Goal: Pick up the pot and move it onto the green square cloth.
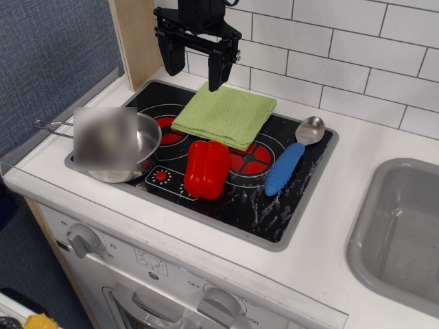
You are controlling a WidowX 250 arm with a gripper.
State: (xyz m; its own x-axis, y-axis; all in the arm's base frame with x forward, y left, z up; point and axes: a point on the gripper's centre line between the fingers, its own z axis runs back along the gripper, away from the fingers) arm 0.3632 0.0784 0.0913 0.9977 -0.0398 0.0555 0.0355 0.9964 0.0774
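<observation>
The pot point(140, 147) is a shiny steel saucepan at the front left of the black stovetop point(274, 205), partly covered by a blurred patch, its wire handle point(51, 126) pointing left. The green square cloth point(225, 113) lies flat at the back middle of the stovetop, to the right of and behind the pot. My gripper point(193, 68) hangs open and empty above the stovetop's back edge, just left of and above the cloth's far corner, well away from the pot.
A red toy pepper point(206, 168) lies in front of the cloth, close to the pot's right side. A spoon with a blue handle point(287, 166) lies to the right. A grey sink point(401, 226) is at the far right. A white tiled wall stands behind.
</observation>
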